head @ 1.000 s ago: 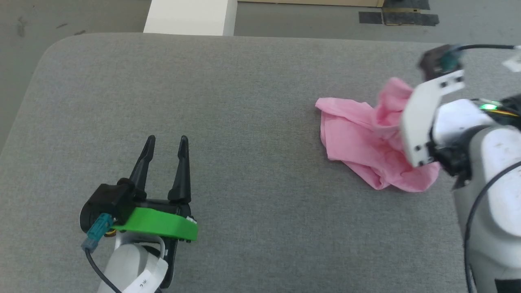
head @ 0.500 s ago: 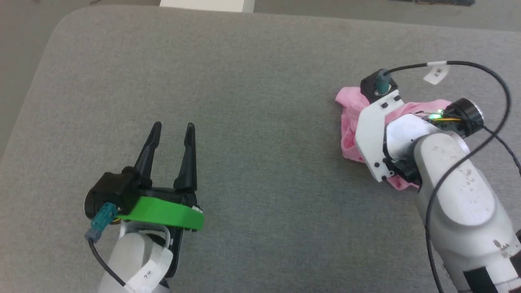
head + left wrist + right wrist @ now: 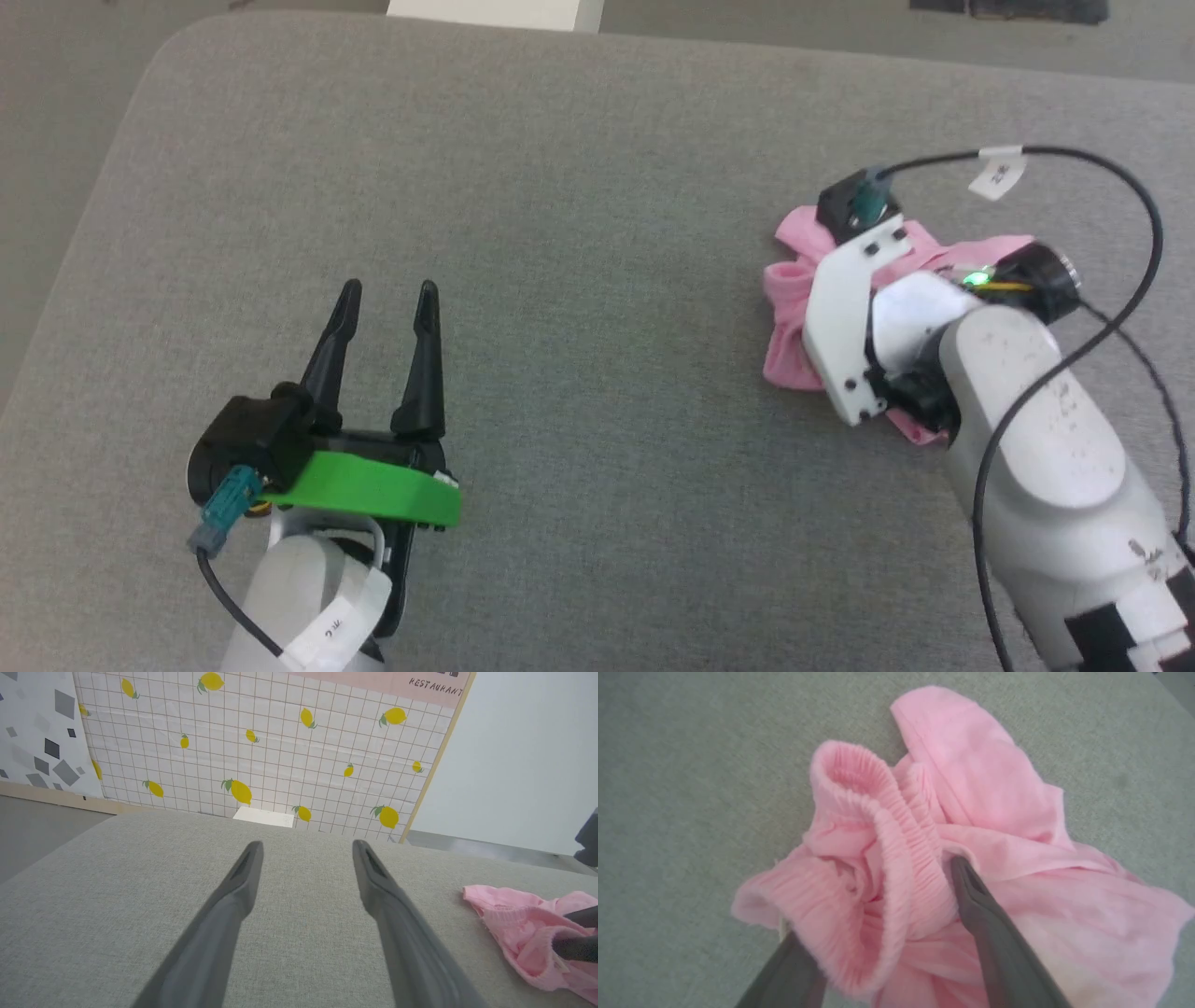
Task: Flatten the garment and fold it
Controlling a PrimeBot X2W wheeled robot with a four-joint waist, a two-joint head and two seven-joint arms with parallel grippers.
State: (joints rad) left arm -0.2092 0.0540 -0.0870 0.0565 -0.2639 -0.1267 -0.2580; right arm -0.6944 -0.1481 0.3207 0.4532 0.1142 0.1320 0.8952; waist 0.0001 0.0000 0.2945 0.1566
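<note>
Left gripper (image 3: pixel 388 289): well to the left of the garment (image 3: pixel 794 317), over the bare grey padded table (image 3: pixel 597 187). Its fingers are parted with nothing between them. A white tag (image 3: pixel 331 635) on its cable carries marks too small to read.

Right gripper (image 3: pixel 873 896): directly above the garment, pointing down into it. Its fingers stand apart; a fold of the gathered waistband (image 3: pixel 896 849) lies loose between them, and one fingertip (image 3: pixel 959 868) touches the cloth.

The garment lies on the table as a crumpled pink heap, unflattened.

A second cable tag (image 3: pixel 997 175), just beyond the garment, is illegible.

Farther beyond the garment, past the table's far edge, stands a white block (image 3: pixel 264 816). Behind it is a lemon-print grid panel (image 3: pixel 261 742), whose pink strip (image 3: pixel 434 687) reads "RESTAURANT".
</note>
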